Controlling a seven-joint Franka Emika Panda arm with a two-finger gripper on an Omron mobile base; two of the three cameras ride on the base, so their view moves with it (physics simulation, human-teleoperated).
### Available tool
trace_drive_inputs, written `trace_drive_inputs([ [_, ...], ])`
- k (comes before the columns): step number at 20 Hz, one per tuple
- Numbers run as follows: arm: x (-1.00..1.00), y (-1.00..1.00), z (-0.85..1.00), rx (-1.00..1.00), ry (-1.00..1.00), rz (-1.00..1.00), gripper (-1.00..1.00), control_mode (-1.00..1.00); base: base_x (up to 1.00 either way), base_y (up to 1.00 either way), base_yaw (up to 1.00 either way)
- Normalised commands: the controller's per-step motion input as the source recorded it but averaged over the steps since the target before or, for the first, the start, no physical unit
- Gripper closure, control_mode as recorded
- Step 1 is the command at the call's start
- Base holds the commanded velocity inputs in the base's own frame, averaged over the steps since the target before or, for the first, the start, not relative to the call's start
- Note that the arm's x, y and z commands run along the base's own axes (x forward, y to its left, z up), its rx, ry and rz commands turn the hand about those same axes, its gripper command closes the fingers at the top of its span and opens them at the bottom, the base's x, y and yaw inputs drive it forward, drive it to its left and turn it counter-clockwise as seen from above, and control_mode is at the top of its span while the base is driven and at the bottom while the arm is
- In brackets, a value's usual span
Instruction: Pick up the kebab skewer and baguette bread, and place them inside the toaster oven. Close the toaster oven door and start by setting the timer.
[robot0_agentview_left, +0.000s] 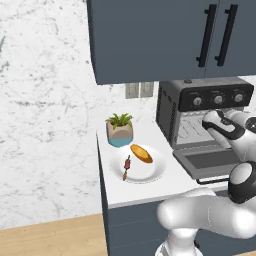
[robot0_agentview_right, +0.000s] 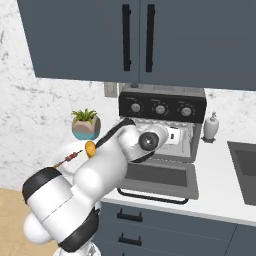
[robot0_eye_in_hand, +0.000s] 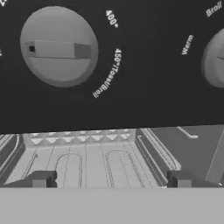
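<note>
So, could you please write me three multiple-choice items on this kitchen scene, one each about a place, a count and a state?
1. Where does the baguette bread lie?
A. on the white plate
B. on the oven rack
C. in the sink

2. How many round knobs does the toaster oven show?
A. one
B. three
C. five

3. How is the toaster oven door?
A. shut
B. dropped open
C. removed

Answers: 1 A, it rests beside the kebab skewer on the plate; 2 B, three sit along the black panel; 3 B, it lies flat before the rack, where the open pincer faces.
</note>
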Motion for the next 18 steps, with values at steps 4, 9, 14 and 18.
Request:
trace_drive_inputs([
  [4, 0.14, 0.00, -0.50, -0.09, -0.01, 0.00, -1.00, -1.00, 0.00, 0.00, 0.00],
  [9, 0.04, 0.00, -0.41, 0.00, 0.00, 0.00, -1.00, -1.00, 0.00, 0.00, 0.00],
  [14, 0.36, -0.05, 0.03, 0.01, 0.00, 0.00, -1.00, -1.00, 0.00, 0.00, 0.00],
  [18, 0.45, -0.04, 0.07, 0.02, 0.05, -0.01, -1.00, -1.00, 0.00, 0.00, 0.00],
])
